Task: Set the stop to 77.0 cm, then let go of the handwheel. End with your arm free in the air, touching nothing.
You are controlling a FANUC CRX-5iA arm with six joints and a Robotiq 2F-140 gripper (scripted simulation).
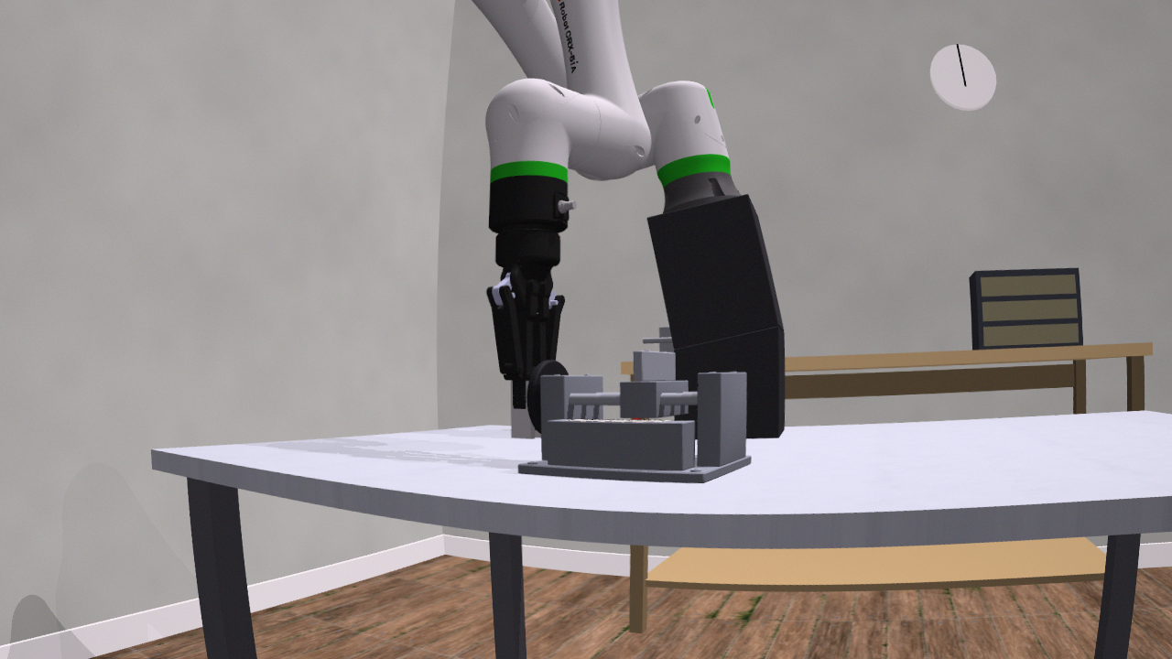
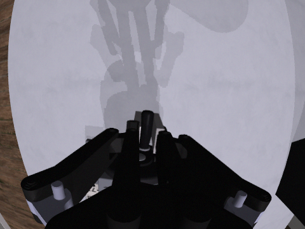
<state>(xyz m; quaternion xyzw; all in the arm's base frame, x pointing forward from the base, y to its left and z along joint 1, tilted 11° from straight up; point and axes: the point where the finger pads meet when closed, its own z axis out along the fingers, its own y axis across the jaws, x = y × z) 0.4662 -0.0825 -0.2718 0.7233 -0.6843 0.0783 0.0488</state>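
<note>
A grey stop fixture (image 1: 637, 426) sits on the white table. It has a lead screw, a grey carriage block (image 1: 651, 397) and a black handwheel (image 1: 538, 392) at its left end. My gripper (image 1: 519, 401) hangs down just left of the handwheel and is shut on the handwheel's crank handle. In the wrist view the two black fingers close on the dark handle pin (image 2: 147, 129), with the handwheel hub just below. The scale on the fixture is too small to read.
The robot's black base (image 1: 721, 319) stands right behind the fixture. A wooden bench (image 1: 942, 368) with a slatted box (image 1: 1025, 307) is at the back right. The table's curved front edge (image 1: 656, 512) runs near the fixture.
</note>
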